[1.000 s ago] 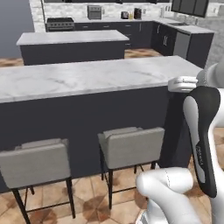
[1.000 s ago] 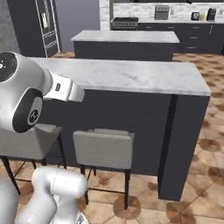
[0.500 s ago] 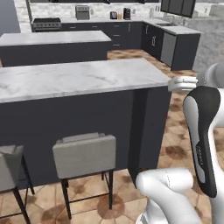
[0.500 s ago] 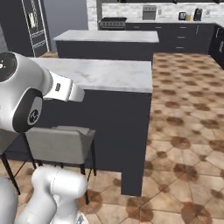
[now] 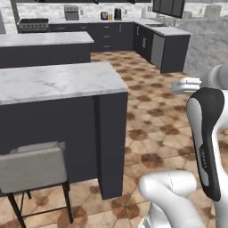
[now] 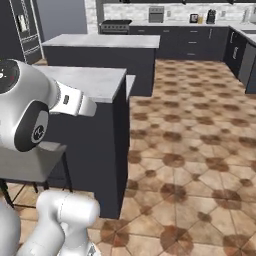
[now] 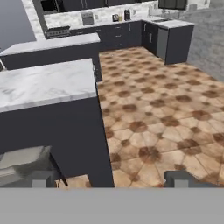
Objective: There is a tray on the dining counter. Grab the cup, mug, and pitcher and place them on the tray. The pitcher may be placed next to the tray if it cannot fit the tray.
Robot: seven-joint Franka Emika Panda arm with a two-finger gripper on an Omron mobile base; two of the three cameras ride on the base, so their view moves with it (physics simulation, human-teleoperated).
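Note:
The dining counter (image 5: 53,82) is the near white marble top on a dark base; its right end stands in front of me, also seen as the dining counter (image 6: 87,80) and the dining counter (image 7: 43,85). Its visible top is bare. The tray, cup, mug and pitcher are out of view. My gripper (image 7: 113,179) is open, its dark fingertips (image 7: 183,178) wide apart with nothing between them, and it looks over the counter's end and the floor.
A grey stool (image 5: 33,167) stands against the counter's front, left of its end. A second island (image 5: 44,39) lies behind. Dark cabinets (image 5: 171,51) and a back worktop with appliances (image 5: 111,15) line the far side. Brown tiled floor (image 5: 151,111) spreads to the right.
The whole picture has slid left, so the camera has moved right along the counter. The counter's right end and more floor have come into view; one stool has left. The gripper stays open.

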